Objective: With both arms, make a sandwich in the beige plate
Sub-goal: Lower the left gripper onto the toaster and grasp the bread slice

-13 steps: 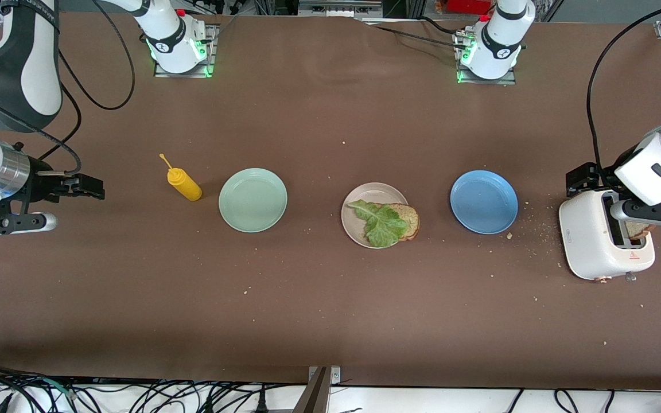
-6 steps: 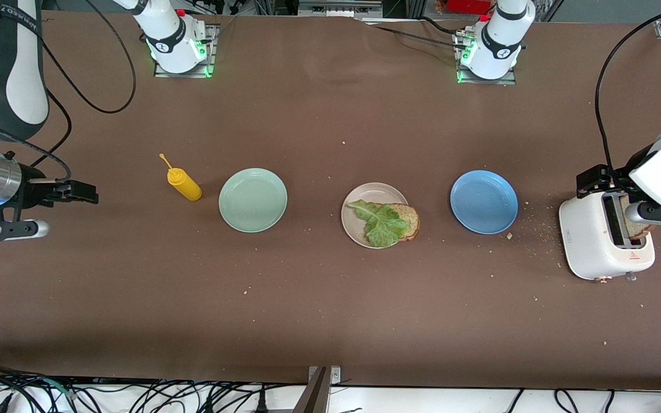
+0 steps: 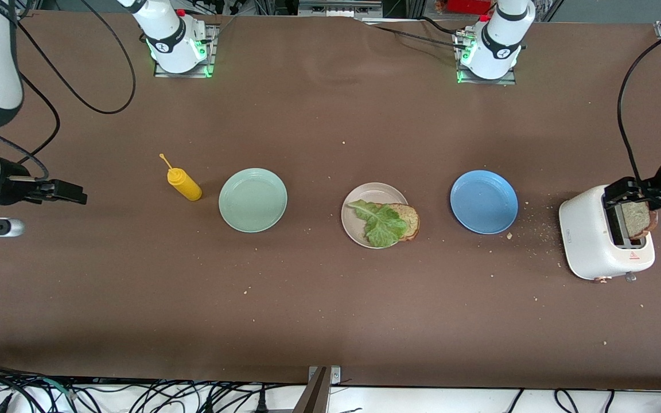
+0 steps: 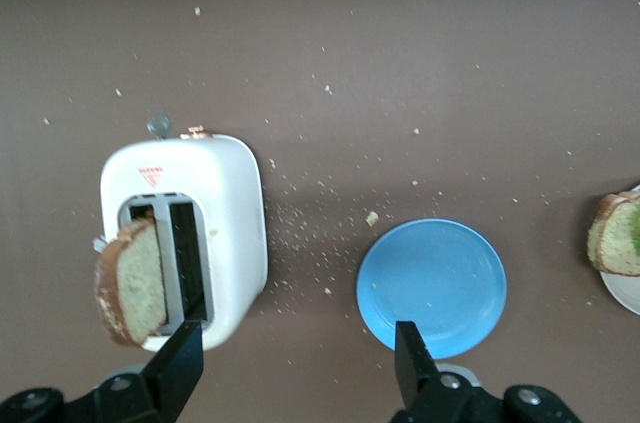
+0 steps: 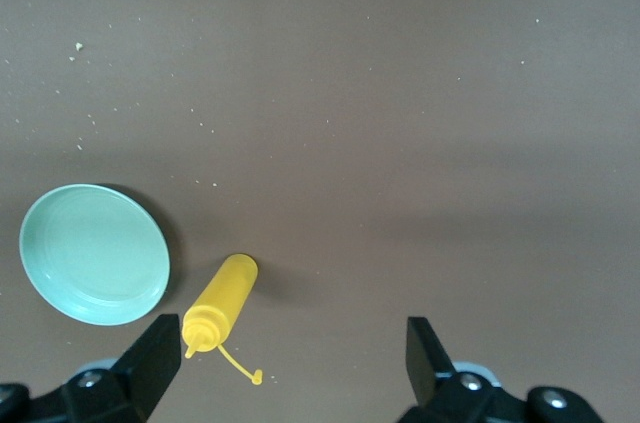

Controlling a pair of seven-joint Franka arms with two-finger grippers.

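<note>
One bread slice (image 4: 132,281) now shows in the toaster (image 3: 605,241) under the left gripper (image 4: 297,361), which moved in with fingers spread. Beige plate (image 3: 359,198) awaits it, well apart. Right gripper (image 5: 292,353) waits open.

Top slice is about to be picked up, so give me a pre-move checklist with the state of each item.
1. Second bread slice stands in the toaster slot, reachable: ok.
2. Left gripper open, over the toaster end; slice not between its fingers: not ok.
3. Beige plate holds the bottom slice with lettuce on top: ok.
4. Bottom slice fully inside the plate rim: not ok, it overhangs toward the blue plate.
5. Right gripper open, waiting over the table near the mustard bottle: ok.
</note>
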